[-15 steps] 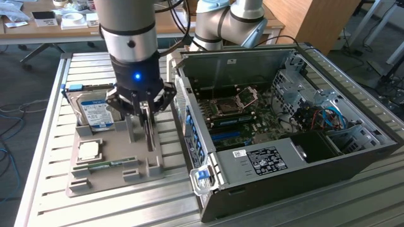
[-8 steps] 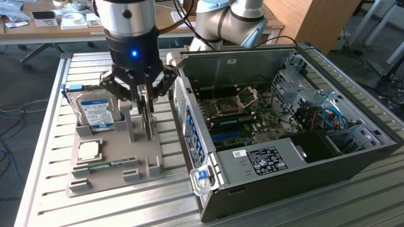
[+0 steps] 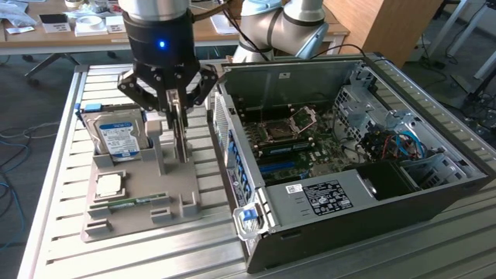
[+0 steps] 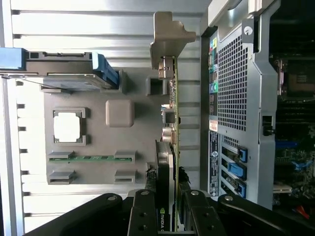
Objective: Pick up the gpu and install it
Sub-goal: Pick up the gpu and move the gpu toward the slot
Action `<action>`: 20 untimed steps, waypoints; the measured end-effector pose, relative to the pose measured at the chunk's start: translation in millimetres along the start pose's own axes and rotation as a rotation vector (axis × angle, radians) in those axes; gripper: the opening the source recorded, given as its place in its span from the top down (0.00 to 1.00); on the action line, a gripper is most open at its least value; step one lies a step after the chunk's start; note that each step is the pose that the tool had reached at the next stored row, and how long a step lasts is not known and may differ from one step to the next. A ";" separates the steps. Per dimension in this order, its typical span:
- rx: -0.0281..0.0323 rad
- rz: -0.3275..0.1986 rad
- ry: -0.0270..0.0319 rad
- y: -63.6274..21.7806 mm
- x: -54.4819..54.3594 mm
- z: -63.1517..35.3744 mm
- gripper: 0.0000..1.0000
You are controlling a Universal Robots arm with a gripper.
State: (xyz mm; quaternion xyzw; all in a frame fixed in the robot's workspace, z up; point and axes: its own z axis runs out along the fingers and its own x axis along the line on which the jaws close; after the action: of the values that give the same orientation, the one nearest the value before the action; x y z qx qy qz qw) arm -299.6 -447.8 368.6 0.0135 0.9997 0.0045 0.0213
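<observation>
Exterior view: the gripper point(image 3: 178, 107) has its jaws partly closed on the top edge of the gpu point(image 3: 183, 142), which stands on edge over the gray parts holder point(image 3: 132, 224), at the holder's side nearest the open computer case point(image 3: 372, 192). A hard drive point(image 3: 120, 136) stands in the holder.

Robotics lab bench set up for computer assembly.
In the exterior view a robot arm point(image 3: 279, 23) rises at 12 o'clock over a slatted metal table point(image 3: 62, 174). An open PC case point(image 3: 372, 203) sits at 4 o'clock and a grey parts jig point(image 3: 132, 221) at 8. A cluttered desk point(image 3: 31, 39) stands at 11, with loose cables point(image 3: 20, 139) on the floor at 9.
</observation>
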 end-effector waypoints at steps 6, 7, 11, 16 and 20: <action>0.0000 0.000 0.0000 0.1 -0.5 -11.4 0.73; 0.0000 0.000 0.0000 0.1 -0.6 -13.1 0.73; 0.0001 0.000 0.0001 0.2 -0.8 -19.4 0.73; 0.0000 0.000 0.0000 0.3 -1.1 -26.7 0.73; -0.0001 0.000 -0.0001 0.3 -1.4 -33.4 0.73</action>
State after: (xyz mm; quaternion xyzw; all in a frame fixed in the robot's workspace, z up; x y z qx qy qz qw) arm -299.6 -447.8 402.0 0.0135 0.9997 0.0046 0.0214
